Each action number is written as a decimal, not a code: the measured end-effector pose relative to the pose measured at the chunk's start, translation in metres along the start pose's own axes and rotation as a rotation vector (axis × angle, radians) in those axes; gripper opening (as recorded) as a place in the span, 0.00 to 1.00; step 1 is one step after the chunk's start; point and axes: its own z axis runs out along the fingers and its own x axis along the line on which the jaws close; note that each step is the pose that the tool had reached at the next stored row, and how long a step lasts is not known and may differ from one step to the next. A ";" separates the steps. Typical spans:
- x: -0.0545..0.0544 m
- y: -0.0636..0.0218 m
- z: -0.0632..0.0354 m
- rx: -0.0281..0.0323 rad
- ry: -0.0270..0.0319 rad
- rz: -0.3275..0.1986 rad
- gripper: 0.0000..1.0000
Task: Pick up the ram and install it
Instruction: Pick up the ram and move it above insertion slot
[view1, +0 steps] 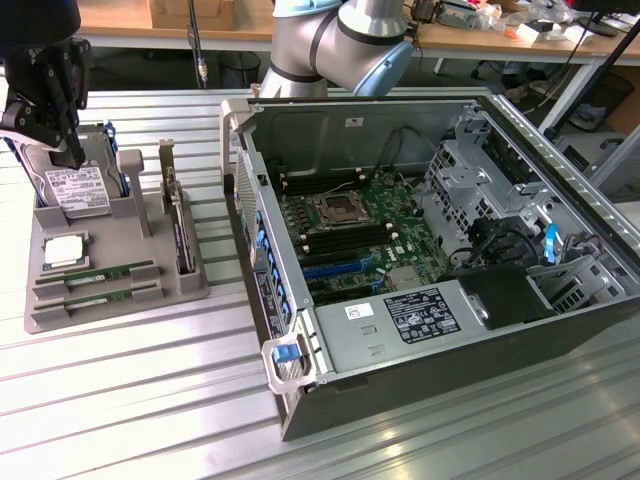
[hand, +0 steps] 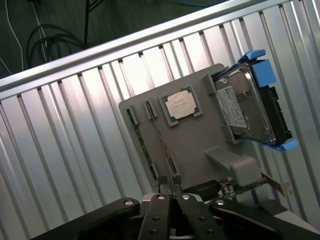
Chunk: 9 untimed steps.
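Two ram sticks lie side by side in slots at the front of a grey holder tray (view1: 120, 300). One ram stick (view1: 95, 272) (hand: 142, 145) lies just behind the other (view1: 97, 292). They are long, thin and green. My black gripper (view1: 72, 155) (hand: 170, 192) hangs above the front of the tray, over the ram sticks. Its fingers are shut together with nothing between them. It is well above the ram sticks and apart from them.
The tray also holds a square silver processor (view1: 62, 250) (hand: 181, 106), the hard drive (hand: 245, 107) in a blue carrier, and an upright expansion card (view1: 180, 230). An open computer case (view1: 430, 330) with its motherboard (view1: 350, 230) lies on the exterior view's right, on a ribbed metal table (view1: 130, 400).
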 end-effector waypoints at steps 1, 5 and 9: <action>0.000 0.0000 0.0000 -0.0001 0.0001 -0.004 0.10; 0.000 0.0000 0.0000 -0.0004 0.0007 -0.023 0.10; 0.000 0.0000 0.0000 -0.0012 0.0018 -0.061 0.10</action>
